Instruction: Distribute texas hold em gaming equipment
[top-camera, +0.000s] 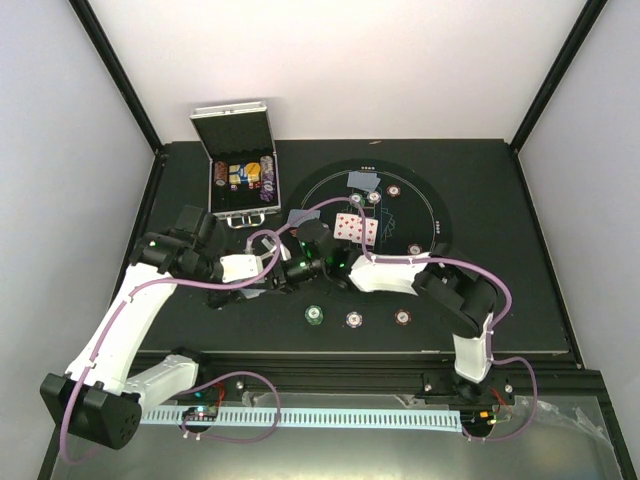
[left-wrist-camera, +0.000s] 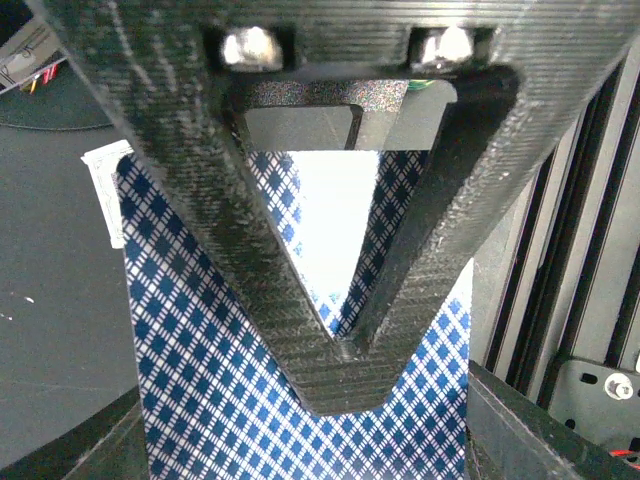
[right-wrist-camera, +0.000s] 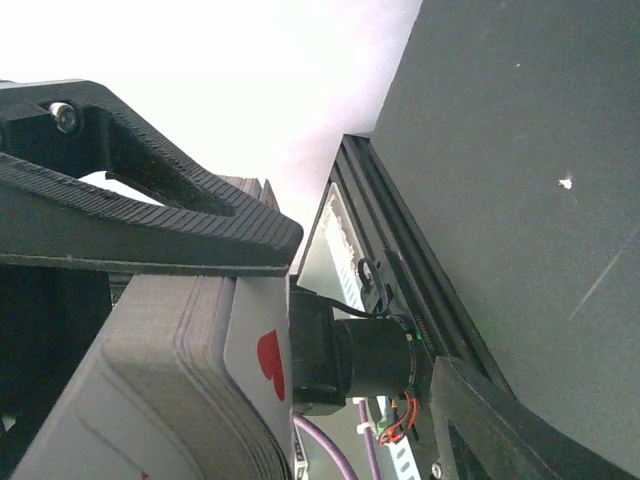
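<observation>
Near table (top-camera: 520, 250) edge: three round chips in a row, flat, apart: green chip (top-camera: 315, 314), white chip (top-camera: 354, 319), brown-red chip (top-camera: 403, 317). Just beyond, mid-table, left jaws clamped on the deck (left-wrist-camera: 210, 380); backs blue-white diamond check w/ white border. Right jaws apart: the upper finger (right-wrist-camera: 150, 230) seen at the deck's edge is the left gripper's, the right's lower finger (right-wrist-camera: 480, 420) clear of it. Only right wrist view shows stacked card edges & a red heart card (right-wrist-camera: 268, 362); left wrist view gives only the back pattern. Fingers ribbed black plastic. Farther: round black mat (top-camera: 420, 200) w/ face-up cards (top-camera: 356, 229), a blue-back card (top-camera: 362, 181), mat chips (top-camera: 394, 190). Farthest: silver case (top-camera: 240, 170), lid up.
</observation>
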